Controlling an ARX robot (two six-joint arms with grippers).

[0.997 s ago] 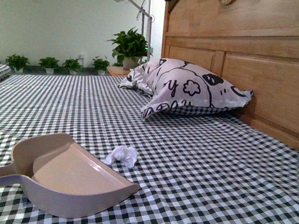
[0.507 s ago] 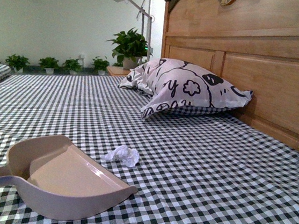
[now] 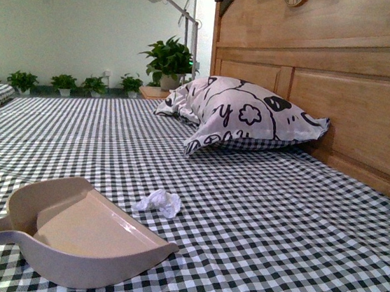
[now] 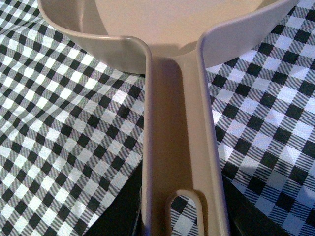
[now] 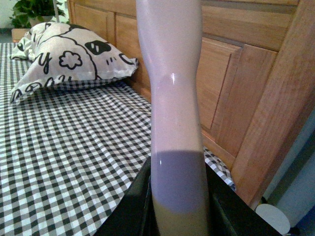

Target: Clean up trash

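As I judge it, the step in hand is the placing of the dustpan [image 3: 97, 265] before the sweep. It sits on the checked sheet [image 3: 277, 233] at the near left, with its open mouth turned toward the far right. The trash [image 3: 160, 203], a small white crumpled wad, lies on the sheet just beside the lip, not inside. The left gripper [image 4: 183, 222] has its dark fingers [image 4: 125, 223] pressed on both sides of the dustpan's handle. The right gripper [image 5: 179, 211] pinches a long pale handle [image 5: 172, 98], and the working end of this tool is out of view. The pillow [image 3: 244, 116] rests far off against the headboard [image 3: 343, 85]. The next move calls, I think, for bringing this tool behind the wad and pushing it into the mouth while the lip lies flat, because the tissue may slip under it
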